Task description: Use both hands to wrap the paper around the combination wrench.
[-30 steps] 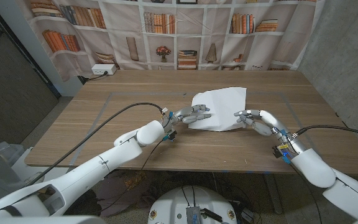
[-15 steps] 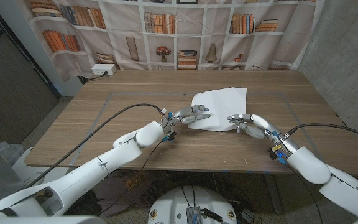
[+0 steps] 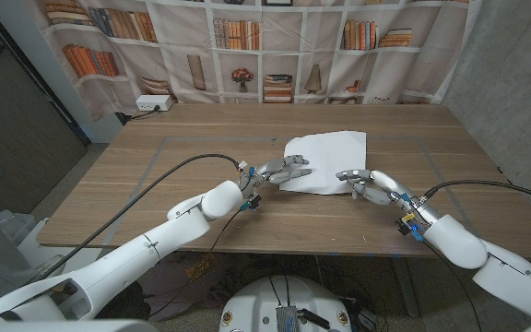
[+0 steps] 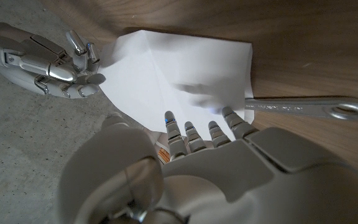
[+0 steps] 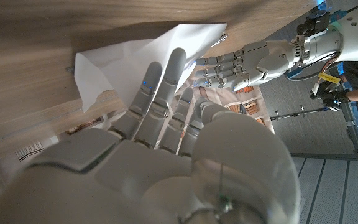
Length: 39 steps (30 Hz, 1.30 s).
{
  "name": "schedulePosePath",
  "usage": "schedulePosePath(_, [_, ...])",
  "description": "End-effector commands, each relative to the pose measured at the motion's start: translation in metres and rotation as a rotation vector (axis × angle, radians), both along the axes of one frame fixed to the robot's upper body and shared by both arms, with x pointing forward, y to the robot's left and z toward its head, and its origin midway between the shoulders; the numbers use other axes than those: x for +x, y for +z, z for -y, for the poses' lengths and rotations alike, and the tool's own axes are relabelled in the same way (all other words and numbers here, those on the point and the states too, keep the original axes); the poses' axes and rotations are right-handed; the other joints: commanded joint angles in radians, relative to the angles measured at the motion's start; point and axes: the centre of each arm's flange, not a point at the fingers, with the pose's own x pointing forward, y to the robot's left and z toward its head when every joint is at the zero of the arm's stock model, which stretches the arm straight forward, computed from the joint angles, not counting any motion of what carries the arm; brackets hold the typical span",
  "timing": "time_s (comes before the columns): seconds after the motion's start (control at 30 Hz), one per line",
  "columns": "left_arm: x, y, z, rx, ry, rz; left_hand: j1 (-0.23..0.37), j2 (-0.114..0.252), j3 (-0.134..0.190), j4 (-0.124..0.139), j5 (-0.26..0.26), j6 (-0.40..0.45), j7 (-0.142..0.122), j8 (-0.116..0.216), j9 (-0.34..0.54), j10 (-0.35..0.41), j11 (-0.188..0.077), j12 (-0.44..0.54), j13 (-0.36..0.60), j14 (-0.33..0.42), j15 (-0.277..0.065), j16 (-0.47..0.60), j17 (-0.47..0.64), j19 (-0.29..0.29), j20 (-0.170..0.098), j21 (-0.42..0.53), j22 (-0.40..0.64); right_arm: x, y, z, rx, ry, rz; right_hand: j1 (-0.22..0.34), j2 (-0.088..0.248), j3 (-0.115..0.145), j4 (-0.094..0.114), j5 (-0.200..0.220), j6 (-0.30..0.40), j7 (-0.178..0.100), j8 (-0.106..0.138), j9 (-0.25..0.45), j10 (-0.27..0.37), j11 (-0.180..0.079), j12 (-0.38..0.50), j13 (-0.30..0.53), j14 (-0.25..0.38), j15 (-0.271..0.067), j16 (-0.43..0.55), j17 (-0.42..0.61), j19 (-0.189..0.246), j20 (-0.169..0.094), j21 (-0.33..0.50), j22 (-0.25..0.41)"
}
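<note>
Under paper [image 3: 325, 161], wrench [image 4: 303, 109] ring end protrudes, axis crosswise.

Paper covers most of the combination wrench [image 4: 303, 109] on the desk [image 3: 201, 152].
Only the ring end and part of the shank show beyond the paper [image 4: 185, 74]; the other end is hidden. Neither the left robot hand [image 3: 284, 169] nor right robot hand [image 3: 365, 183] grips the sheet.

Your left hand [image 3: 284, 169]: arm reaching in from the near left, fingers [image 4: 191, 132] extended and slightly spread, nothing gripped. Your right hand [image 3: 367, 183]: arm reaching in from the near right, fingers [image 5: 166, 81] stretched toward the left hand, apart, nothing gripped.
</note>
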Motion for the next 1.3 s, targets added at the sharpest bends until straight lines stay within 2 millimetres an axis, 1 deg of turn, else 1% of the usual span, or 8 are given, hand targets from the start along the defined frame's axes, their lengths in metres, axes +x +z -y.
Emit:
schedulePosePath(0.03, [-0.002, 0.001, 0.004, 0.001, -0.001, 0.004, 0.000, -0.006, -0.006, 0.003, 0.003, 0.003, -0.003, -0.007, 0.002, -0.004, -0.005, 0.006, 0.003, -0.008, -0.034, 0.001, 0.002, -0.006, -0.002, 0.000, 0.003, 0.003, 0.004, 0.005, -0.028, -0.082, -0.012, -0.016, 0.002, -0.010, -0.002, 0.011, -0.013, 0.032, -0.002, 0.000, -0.033, 0.023, -0.002, 0.002, 0.036, -0.113, 0.035, 0.007, 0.034, -0.118, 0.061, 0.016])
schedulePosePath(0.1, [-0.003, 0.001, 0.004, 0.001, 0.001, 0.005, 0.000, -0.006, -0.006, 0.003, 0.003, 0.003, -0.003, -0.008, 0.002, -0.004, -0.006, 0.006, 0.002, -0.007, -0.035, 0.001, 0.002, -0.005, -0.002, 0.000, 0.003, 0.004, 0.005, 0.004, -0.050, -0.107, -0.019, -0.019, 0.002, -0.011, -0.001, 0.015, -0.003, 0.046, 0.002, -0.002, -0.032, 0.038, 0.002, 0.001, 0.062, -0.113, 0.056, 0.010, 0.043, -0.118, 0.086, 0.021])
schedulePosePath(0.2, [-0.005, 0.001, 0.002, -0.003, 0.005, 0.006, 0.000, -0.006, -0.006, 0.003, 0.003, 0.003, -0.003, -0.008, 0.002, -0.004, -0.006, 0.006, 0.002, -0.007, -0.034, 0.001, 0.002, -0.006, -0.002, 0.000, 0.003, 0.005, 0.005, 0.001, -0.086, -0.125, -0.028, -0.021, 0.002, -0.011, -0.003, 0.019, 0.008, 0.068, 0.007, -0.003, -0.020, 0.052, 0.007, -0.001, 0.069, -0.113, 0.061, 0.001, 0.057, -0.120, 0.110, 0.024])
schedulePosePath(0.3, [-0.006, 0.000, 0.000, -0.006, 0.009, 0.005, 0.000, -0.006, -0.007, 0.003, 0.003, 0.003, -0.004, -0.008, 0.002, -0.003, -0.005, 0.007, 0.002, -0.007, -0.034, 0.001, 0.002, -0.006, -0.001, 0.000, 0.003, 0.007, 0.004, -0.005, -0.148, -0.137, -0.046, -0.021, 0.001, -0.011, -0.005, 0.022, 0.010, 0.077, 0.007, -0.005, -0.019, 0.060, 0.008, -0.002, 0.075, -0.113, 0.068, 0.001, 0.062, -0.119, 0.122, 0.025])
schedulePosePath(0.53, [-0.007, -0.004, -0.004, -0.016, 0.015, -0.001, 0.000, -0.005, -0.008, 0.003, 0.003, 0.003, -0.003, -0.010, 0.002, -0.004, -0.005, 0.007, 0.002, -0.008, -0.034, 0.002, 0.002, -0.007, -0.002, 0.000, 0.003, 0.012, 0.006, -0.014, -0.227, -0.166, -0.051, -0.022, 0.005, -0.007, -0.004, 0.028, -0.009, 0.102, -0.002, -0.008, -0.050, 0.077, -0.003, -0.004, 0.077, -0.113, 0.075, -0.009, 0.058, -0.117, 0.146, 0.026])
schedulePosePath(0.93, [-0.006, -0.007, -0.009, -0.027, 0.016, -0.003, 0.000, -0.005, -0.009, 0.002, 0.004, 0.004, -0.004, -0.011, 0.002, -0.004, -0.006, 0.007, 0.001, -0.008, -0.035, 0.002, 0.002, -0.008, -0.002, 0.001, 0.003, 0.022, 0.005, -0.028, -0.300, -0.150, -0.079, -0.038, 0.005, -0.008, 0.013, 0.031, -0.034, 0.114, -0.007, -0.011, -0.085, 0.088, -0.006, -0.005, 0.065, -0.112, 0.076, -0.023, 0.034, -0.113, 0.162, 0.023])
schedulePosePath(1.13, [-0.005, -0.008, -0.012, -0.029, 0.017, -0.008, 0.000, -0.005, -0.010, 0.002, 0.004, 0.003, -0.003, -0.012, 0.002, -0.005, -0.005, 0.007, 0.001, -0.008, -0.035, 0.003, 0.002, -0.008, -0.004, 0.001, 0.003, 0.025, 0.008, -0.028, -0.299, -0.134, -0.081, -0.048, 0.002, -0.012, 0.021, 0.030, -0.036, 0.113, -0.006, -0.012, -0.089, 0.091, -0.004, -0.005, 0.056, -0.112, 0.074, -0.030, 0.022, -0.110, 0.167, 0.020])
schedulePosePath(1.3, [-0.004, -0.008, -0.012, -0.031, 0.012, -0.008, 0.000, -0.004, -0.010, 0.002, 0.004, 0.004, -0.001, -0.013, 0.002, -0.005, -0.004, 0.008, 0.001, -0.008, -0.034, 0.003, 0.002, -0.007, -0.005, 0.002, 0.003, 0.025, 0.007, -0.029, -0.303, -0.117, -0.081, -0.057, 0.001, -0.015, 0.028, 0.029, -0.033, 0.106, -0.003, -0.013, -0.090, 0.086, -0.002, -0.006, 0.048, -0.112, 0.072, -0.036, 0.014, -0.109, 0.171, 0.018])
